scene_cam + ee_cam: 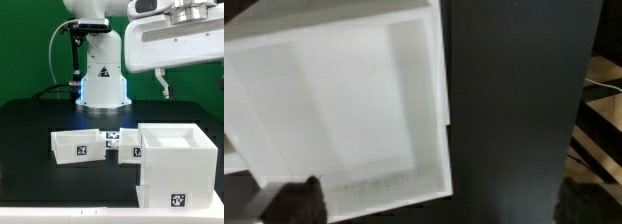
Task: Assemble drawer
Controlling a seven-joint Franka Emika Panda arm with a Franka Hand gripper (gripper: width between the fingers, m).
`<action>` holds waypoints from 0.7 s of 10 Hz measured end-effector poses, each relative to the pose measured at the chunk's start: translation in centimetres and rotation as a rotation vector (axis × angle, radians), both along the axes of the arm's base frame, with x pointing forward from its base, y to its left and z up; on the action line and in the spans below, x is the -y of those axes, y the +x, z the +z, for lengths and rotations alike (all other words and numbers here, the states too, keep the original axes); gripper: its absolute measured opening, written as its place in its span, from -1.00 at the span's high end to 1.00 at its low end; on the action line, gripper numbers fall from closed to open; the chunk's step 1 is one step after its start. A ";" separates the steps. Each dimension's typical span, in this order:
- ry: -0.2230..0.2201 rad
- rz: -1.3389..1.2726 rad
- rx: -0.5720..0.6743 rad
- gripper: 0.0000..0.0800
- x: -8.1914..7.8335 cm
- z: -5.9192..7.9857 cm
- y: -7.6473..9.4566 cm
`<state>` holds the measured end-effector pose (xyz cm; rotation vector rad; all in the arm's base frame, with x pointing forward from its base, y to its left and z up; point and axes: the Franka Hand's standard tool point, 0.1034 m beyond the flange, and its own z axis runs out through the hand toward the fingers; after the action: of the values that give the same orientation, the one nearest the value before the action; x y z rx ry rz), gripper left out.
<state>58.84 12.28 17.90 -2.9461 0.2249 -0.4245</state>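
A small white open-topped drawer (78, 147) with a tag on its face sits on the black table at the exterior view's left. A second small white tray-box (128, 150) with a tag stands against the large white hollow casing (178, 160) at the right front. My gripper (192, 82) hangs high above the casing, open and empty. In the wrist view, a white open box (331, 110) fills most of the frame beneath my open gripper (452, 205). It looks like the casing seen from above. One dark fingertip (295, 200) overlaps its rim.
The robot's white base (103, 85) stands at the back centre. Small tagged white pieces (112, 137) lie between the two small boxes. Bare black table (518, 110) lies beside the box in the wrist view, with its edge (589, 120) beyond.
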 end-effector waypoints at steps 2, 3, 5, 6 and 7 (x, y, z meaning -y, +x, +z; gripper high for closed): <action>-0.014 0.029 -0.030 -0.62 1.3 -0.7 -0.4; -0.025 0.035 -0.065 -0.62 2.5 -1.0 -1.3; -0.064 0.054 -0.077 -0.62 5.9 -2.0 -4.4; -0.066 0.029 -0.082 -0.62 7.0 -2.6 -6.0; -0.063 0.029 -0.054 -0.62 5.9 -2.3 -5.9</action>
<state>52.99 6.41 15.62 -3.0209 0.1776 -0.3545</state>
